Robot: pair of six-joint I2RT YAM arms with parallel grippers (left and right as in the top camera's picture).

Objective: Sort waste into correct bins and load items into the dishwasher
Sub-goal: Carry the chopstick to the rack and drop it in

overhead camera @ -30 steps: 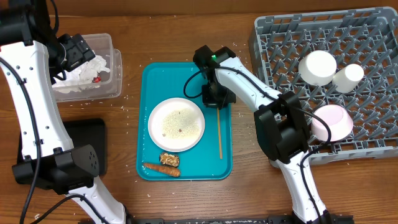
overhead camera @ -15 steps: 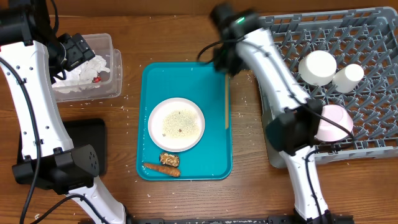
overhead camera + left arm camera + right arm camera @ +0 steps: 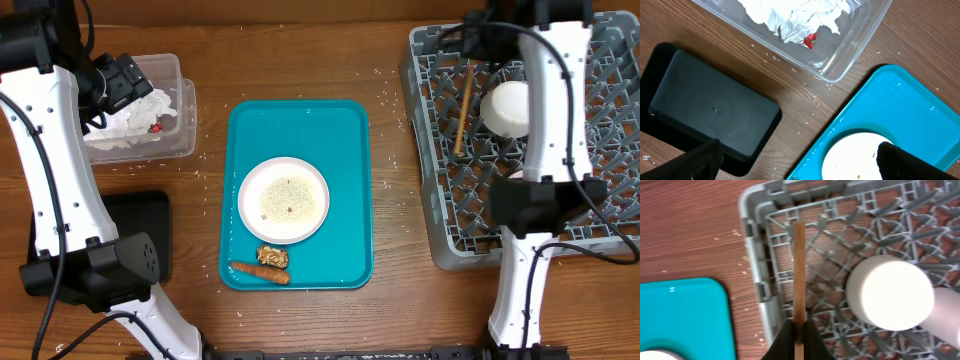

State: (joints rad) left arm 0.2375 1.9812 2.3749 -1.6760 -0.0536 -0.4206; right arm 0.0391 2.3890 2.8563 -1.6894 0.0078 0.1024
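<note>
My right end effector point(image 3: 799, 330), pinching a wooden stick point(image 3: 461, 110), had carried it from the teal tray point(image 3: 350, 130) rightward over the grey rack point(image 3: 450, 225); only the release remained.

black tray point(image 3: 150, 215) half hidden, rack point(image 3: 428, 150) cropped

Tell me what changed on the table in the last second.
The right gripper lifted the wooden stick off the teal tray and carried it right, over the dish rack, still gripped. The plate, carrot and clear tub stayed put.
</note>
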